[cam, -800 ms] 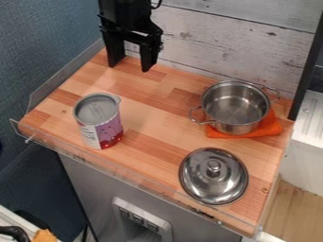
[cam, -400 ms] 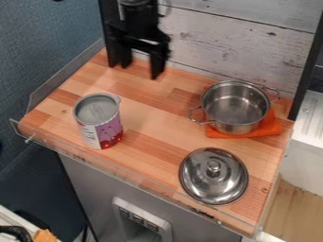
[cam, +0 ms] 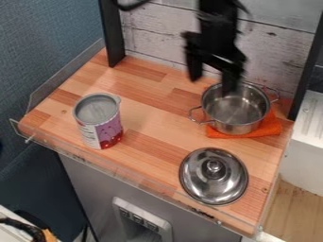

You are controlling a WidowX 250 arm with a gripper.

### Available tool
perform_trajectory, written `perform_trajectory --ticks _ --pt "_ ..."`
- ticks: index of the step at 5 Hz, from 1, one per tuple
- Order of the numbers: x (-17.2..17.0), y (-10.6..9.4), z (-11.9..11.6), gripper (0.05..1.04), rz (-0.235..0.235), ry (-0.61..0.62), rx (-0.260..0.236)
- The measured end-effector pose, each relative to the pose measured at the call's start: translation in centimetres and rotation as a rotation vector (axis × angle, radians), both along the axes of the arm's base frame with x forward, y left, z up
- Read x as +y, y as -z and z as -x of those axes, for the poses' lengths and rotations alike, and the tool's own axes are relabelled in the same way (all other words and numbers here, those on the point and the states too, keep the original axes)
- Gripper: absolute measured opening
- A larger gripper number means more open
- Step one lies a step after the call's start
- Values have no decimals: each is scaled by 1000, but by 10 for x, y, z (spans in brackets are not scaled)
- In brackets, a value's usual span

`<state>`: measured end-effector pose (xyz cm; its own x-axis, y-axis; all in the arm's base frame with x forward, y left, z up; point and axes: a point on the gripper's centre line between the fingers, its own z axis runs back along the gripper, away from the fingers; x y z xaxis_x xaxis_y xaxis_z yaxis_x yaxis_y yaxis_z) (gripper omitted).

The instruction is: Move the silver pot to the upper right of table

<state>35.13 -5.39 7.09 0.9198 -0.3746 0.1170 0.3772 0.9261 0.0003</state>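
The gripper hangs near the back edge of the table, open and holding nothing. One finger is over the wood left of the pot, and the other overlaps the pot's back rim in the view. The silver pot stands upright at the right rear of the wooden table, partly on an orange cloth. Its handles point left and right, and its inside looks bare.
A silver lid lies in front of the pot, knob up. An open can stands on the left. A clear low guard runs along the front edge, and a white plank wall rises behind.
The gripper has swung right along the back of the table, from the rear left corner to beside and above the pot. The pot, cloth, lid and can have kept their places.
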Motion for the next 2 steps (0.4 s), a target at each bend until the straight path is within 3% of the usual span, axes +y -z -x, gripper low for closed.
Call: perform_trajectory --ticks 1,2 --pt "-32 17 -2 999 -44 85 12" --pt "-48 43 -2 999 -88 134 69"
